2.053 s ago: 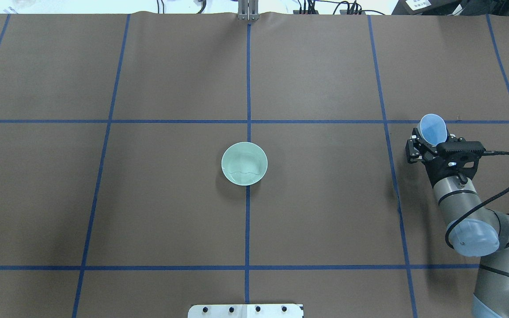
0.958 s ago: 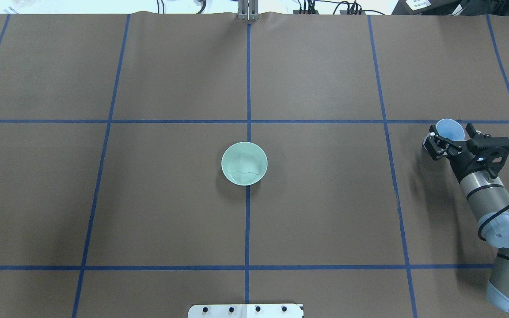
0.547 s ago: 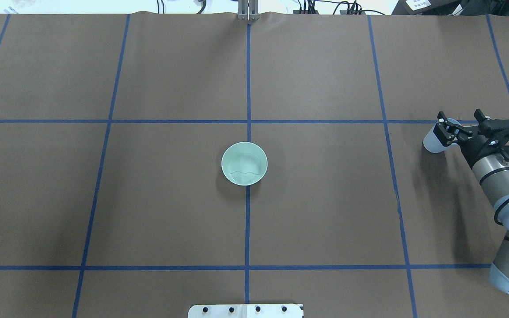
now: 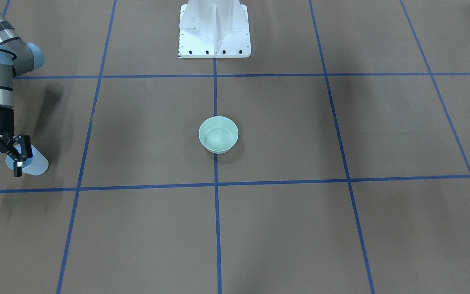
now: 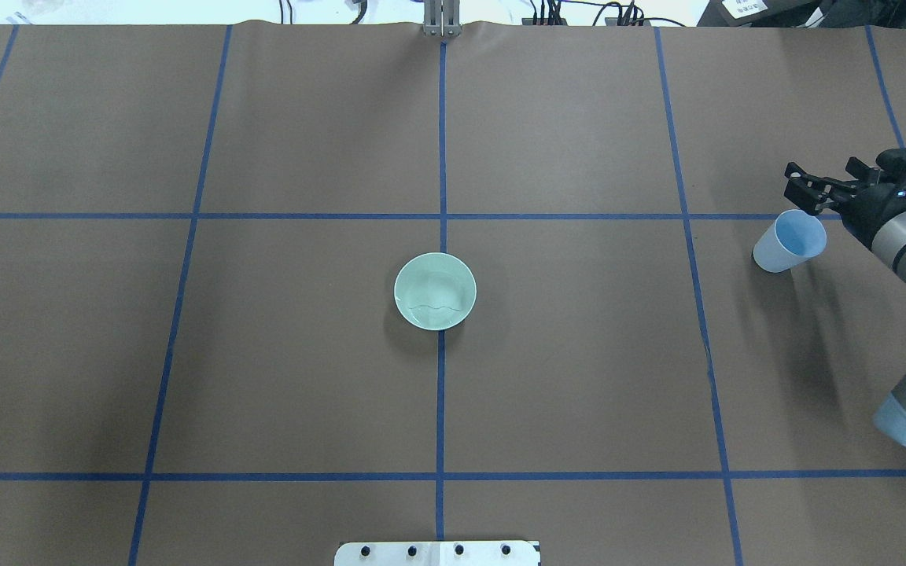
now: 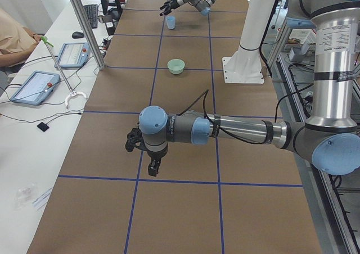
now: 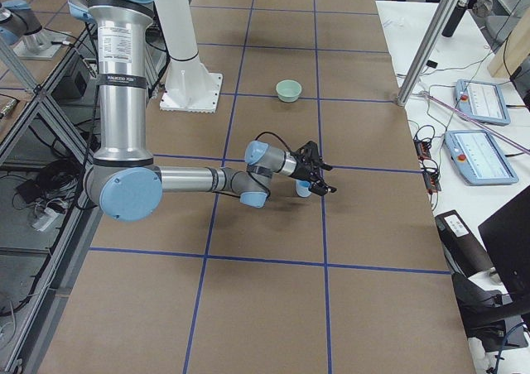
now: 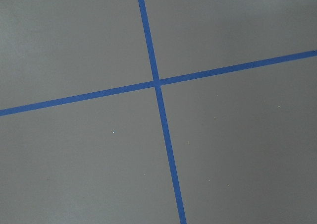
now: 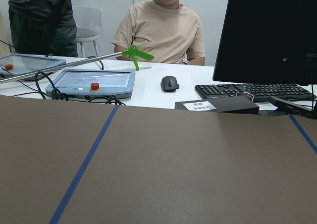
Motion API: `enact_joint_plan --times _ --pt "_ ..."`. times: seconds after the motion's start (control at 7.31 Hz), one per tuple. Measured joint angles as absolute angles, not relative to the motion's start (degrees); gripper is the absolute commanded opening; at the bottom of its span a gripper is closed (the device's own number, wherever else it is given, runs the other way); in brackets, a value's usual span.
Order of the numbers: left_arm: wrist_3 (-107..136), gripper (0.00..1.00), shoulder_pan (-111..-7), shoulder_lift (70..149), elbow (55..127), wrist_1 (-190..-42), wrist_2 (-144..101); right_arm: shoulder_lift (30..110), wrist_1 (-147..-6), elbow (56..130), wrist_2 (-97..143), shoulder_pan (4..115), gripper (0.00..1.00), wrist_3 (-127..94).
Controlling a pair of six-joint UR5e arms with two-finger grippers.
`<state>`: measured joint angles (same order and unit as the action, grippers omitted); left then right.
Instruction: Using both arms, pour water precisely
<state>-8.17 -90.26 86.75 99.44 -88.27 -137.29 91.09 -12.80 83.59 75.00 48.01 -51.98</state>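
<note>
We see water [image 5: 437,314] in the pale green round bowl [image 5: 428,267]; the light-blue plastic cup [image 5: 789,241] stands upright well to the bowl's right, the right gripper [image 5: 819,185] just beside its rim, fingers wide, holding nothing. We read this as retreat: lift straight clear of the rim before swinging, so no finger clips the cup. The left gripper [image 6: 145,155] hangs far left of the bowl; its fingers are open.
</note>
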Motion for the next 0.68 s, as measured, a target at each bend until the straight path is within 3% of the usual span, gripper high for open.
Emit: enact_joint_plan --times 0.68 --pt "-7.74 1.0 -90.25 87.18 100.13 -88.05 -137.36 89.86 -33.84 83.74 118.21 75.47 1.0 -31.52"
